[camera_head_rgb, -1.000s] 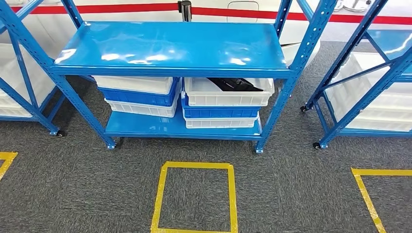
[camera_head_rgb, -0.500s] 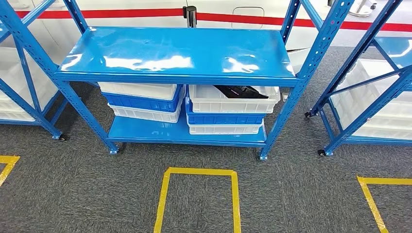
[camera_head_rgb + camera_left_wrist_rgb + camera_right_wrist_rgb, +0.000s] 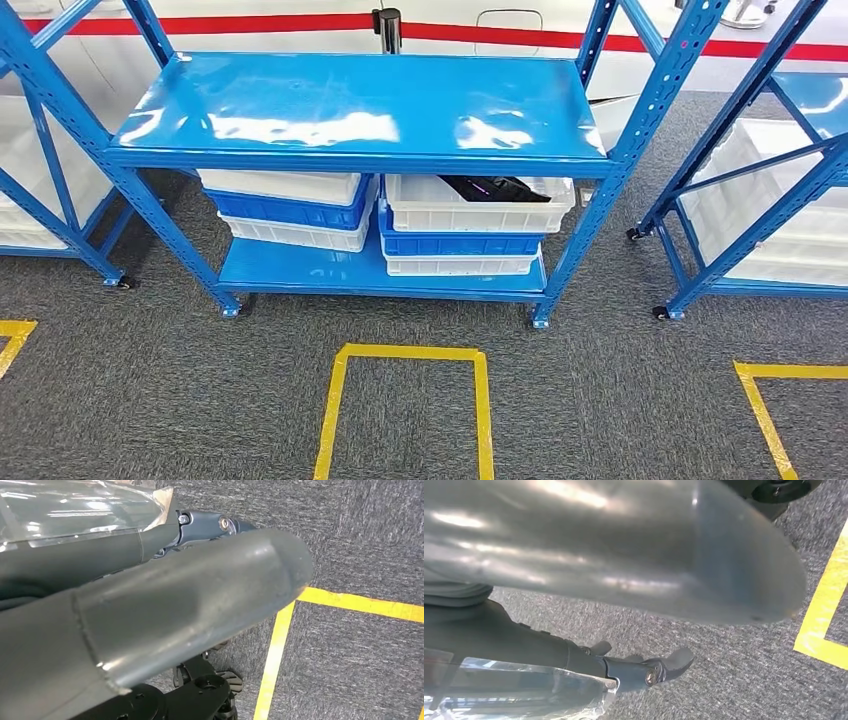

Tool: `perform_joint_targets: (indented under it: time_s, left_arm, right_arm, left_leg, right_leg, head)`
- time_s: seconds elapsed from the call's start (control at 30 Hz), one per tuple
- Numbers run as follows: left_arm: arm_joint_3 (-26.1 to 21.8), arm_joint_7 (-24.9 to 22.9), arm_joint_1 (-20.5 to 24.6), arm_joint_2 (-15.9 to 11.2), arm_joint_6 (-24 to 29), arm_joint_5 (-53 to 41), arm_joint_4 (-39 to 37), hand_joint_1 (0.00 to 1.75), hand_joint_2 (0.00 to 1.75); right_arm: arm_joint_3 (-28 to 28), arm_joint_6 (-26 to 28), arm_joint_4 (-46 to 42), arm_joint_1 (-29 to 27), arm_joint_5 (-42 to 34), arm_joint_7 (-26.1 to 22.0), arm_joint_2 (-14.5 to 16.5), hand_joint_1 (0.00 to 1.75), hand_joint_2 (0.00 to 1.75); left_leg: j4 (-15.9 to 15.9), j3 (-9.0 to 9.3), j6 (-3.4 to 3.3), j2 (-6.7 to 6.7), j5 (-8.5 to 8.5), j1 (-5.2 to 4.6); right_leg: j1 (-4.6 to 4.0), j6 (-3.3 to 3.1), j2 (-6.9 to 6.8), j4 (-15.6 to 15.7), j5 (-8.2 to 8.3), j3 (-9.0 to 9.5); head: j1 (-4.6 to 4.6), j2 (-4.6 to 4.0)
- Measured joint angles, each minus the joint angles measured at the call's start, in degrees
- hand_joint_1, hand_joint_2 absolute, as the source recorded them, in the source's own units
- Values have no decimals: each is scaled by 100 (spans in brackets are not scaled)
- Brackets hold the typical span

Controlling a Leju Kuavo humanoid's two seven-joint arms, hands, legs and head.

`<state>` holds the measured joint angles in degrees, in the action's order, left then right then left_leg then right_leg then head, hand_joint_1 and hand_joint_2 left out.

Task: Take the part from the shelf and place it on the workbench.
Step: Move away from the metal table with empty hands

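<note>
The blue shelf rack is standing on grey carpet, its glossy top board bare. On its lower board two stacks of white and blue crates are sitting side by side. The black part is lying in the top white crate of the right-hand stack, under the top board. A yellow tape square is marking the carpet in front of the rack.

Both arms are hanging down over the carpet. The left hand is showing its thick grey thumb close to the lens, with a darker finger stretched beyond it. The right hand is doing likewise, a dark finger extending past the thumb. Neither is holding anything; whether the fingers are apart I cannot tell.
</note>
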<state>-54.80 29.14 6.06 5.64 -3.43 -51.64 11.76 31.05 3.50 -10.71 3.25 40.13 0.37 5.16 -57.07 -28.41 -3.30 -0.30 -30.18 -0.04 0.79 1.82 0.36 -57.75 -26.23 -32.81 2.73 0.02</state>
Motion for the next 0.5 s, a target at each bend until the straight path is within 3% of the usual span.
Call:
perform_joint_targets:
  time_s: [0.07, 0.17, 0.23, 0.3, 0.37, 0.4, 0.43, 0.47, 0.5]
  left_arm:
    - [-1, -2, 2, 8, 17, -7, 0, 0, 0]
    - [-1, -8, 2, 14, 32, -22, 0, 0, 0]
    - [-2, -13, 1, 15, 33, -26, 0, 0, 0]
    - [-2, -19, 1, 17, 33, -33, 0, 0, 0]
    - [-2, -25, 1, 18, 33, -46, 2, 0, 0]
    - [-3, -30, 3, 11, 33, -51, 2, 0, 0]
    - [-3, -33, 10, 4, 34, -56, 3, 0, 0]
    - [-3, -38, 19, -4, 34, -60, 3, 0, 0]
    - [-3, -41, 31, -7, 34, -64, 2, 0, 0]
  right_arm:
    - [2, 0, 0, 2, 2, -13, -7, 0, 0]
    - [14, 0, 0, -8, -2, -16, -13, 0, 0]
    - [26, 0, 0, -25, -3, -15, -15, 0, 0]
    - [36, 0, 0, -38, -3, -13, -21, 0, 0]
    - [40, 2, 0, -35, -2, -10, -26, 0, 0]
    - [42, 4, -1, -25, -2, -8, -21, 0, 0]
    - [45, 7, -1, -13, -1, -3, -13, 0, 0]
    - [49, 8, -2, -4, 0, 2, -6, 0, 0]
    - [55, 10, -2, 0, 1, 7, -1, 0, 0]
  left_leg:
    - [183, 111, -46, 43, 102, 30]
    - [274, 180, -70, 151, 151, 46]
    - [272, 185, -54, 206, 135, 50]
    - [265, 216, -10, 256, 103, 69]
    - [233, 274, 81, 333, 24, 84]
    - [205, 293, 134, 374, -34, 76]
    - [183, 308, 179, 414, -84, 56]
    - [170, 317, 211, 454, -123, 36]
    - [169, 325, 232, 495, -148, 40]
  right_leg:
    - [-23, 1, 2, -182, -94, -101]
    - [-2, -14, -4, -1206, -483, -643]
    - [20, 35, -6, -1650, -576, -891]
    - [60, 136, -32, -1387, -400, -786]
    - [105, 252, -212, -607, -77, -403]
    - [111, 258, -301, -273, 32, -227]
    - [108, 216, -361, -73, 80, -119]
    - [95, 149, -371, -20, 69, -89]
    - [93, 81, -296, -22, 61, -89]
  head:
    - [8, 1]
    - [17, -1]
    - [17, -1]
    - [18, -1]
    - [22, -2]
    - [25, -1]
    - [20, -1]
    - [15, -1]
    - [4, 0]
